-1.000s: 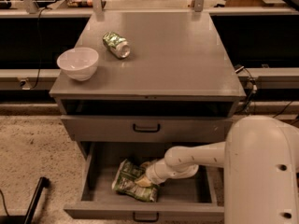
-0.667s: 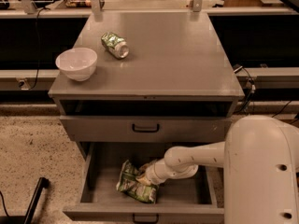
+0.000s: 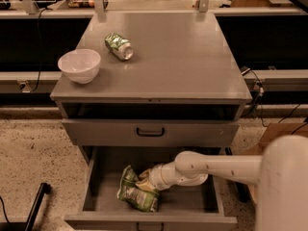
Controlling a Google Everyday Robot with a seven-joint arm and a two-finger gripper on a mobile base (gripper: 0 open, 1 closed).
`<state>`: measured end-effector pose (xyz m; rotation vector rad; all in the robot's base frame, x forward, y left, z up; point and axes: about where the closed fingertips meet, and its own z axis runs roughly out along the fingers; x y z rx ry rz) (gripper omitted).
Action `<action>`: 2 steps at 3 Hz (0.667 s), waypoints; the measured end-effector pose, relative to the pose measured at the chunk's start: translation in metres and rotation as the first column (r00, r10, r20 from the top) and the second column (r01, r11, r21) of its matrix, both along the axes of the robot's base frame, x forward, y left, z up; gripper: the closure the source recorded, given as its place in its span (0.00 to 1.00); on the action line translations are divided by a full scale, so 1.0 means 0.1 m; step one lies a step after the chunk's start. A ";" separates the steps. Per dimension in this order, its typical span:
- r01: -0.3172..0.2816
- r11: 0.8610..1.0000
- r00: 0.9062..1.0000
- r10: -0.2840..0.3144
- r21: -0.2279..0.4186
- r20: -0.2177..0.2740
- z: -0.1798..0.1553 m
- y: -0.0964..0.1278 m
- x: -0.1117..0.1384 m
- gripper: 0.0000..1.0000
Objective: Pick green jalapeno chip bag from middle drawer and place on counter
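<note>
The green jalapeno chip bag (image 3: 134, 194) is in the open middle drawer (image 3: 192, 202), left of centre, tipped up on its edge. My gripper (image 3: 144, 180) reaches into the drawer from the right on a white arm and is shut on the bag's upper right part. The fingertips are partly hidden behind the crinkled foil. The counter (image 3: 178, 57) is the flat grey top of the cabinet above.
A white bowl (image 3: 79, 65) sits at the counter's left edge and a small green-and-silver can (image 3: 119, 46) lies behind it. A shallower drawer (image 3: 150, 131) is shut just above the open one. A dark pole (image 3: 36, 208) leans on the floor at left.
The bag has shifted slightly and tipped more upright in my gripper. The arm's near, thick part has moved right and down.
</note>
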<state>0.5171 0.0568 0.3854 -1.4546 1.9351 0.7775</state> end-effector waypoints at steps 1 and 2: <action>-0.052 0.975 0.997 0.039 0.217 0.062 0.55 0.12 0.01 1.00; -0.139 0.917 0.986 0.096 0.373 0.133 1.21 0.22 -0.04 1.00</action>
